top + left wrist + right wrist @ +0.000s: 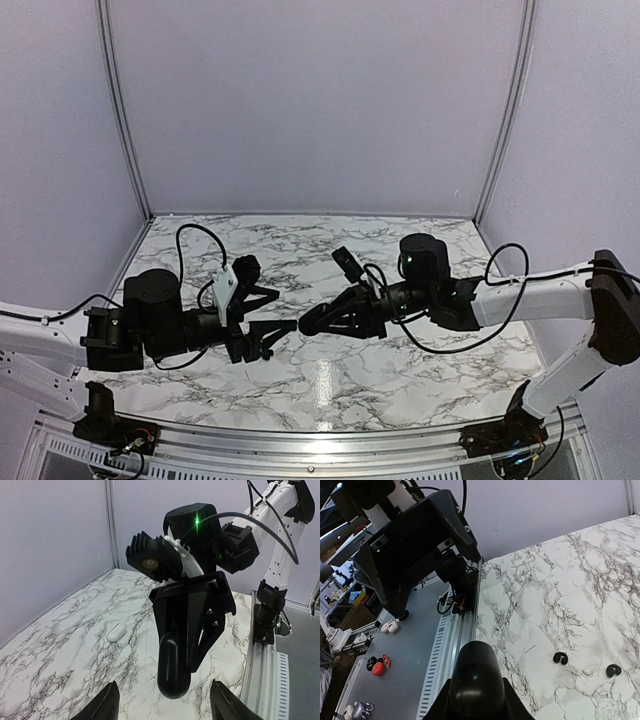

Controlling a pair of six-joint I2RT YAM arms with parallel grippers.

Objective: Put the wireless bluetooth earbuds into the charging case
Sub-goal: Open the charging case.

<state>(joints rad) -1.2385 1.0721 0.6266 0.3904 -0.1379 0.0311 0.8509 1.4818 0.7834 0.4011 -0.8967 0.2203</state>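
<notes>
From above, the two arms meet over the middle of the marble table [400, 380]. The left gripper [283, 310] and the right gripper [308, 323] are nearly tip to tip. Everything there is black on black, so I can't pick out the charging case from this angle.

The left wrist view makes it plain. The charging case [174, 667] hangs end-down, pinched between the right gripper's fingers [200, 625], with its rounded lower end poking out below them. The left gripper's own fingers [106, 705] stand wide apart, one on either side of the case and below it, and neither touches it. A small white oblong piece [116, 632] lies on the marble to the left of the case.

In the right wrist view, the case fills the gap between the right gripper's jaws. The wireless bluetooth earbuds [560, 657] lie loose on the marble to the right of the case. The two are apart from each other, the second one [613, 670] farther out, and both are well clear of the jaws.
</notes>
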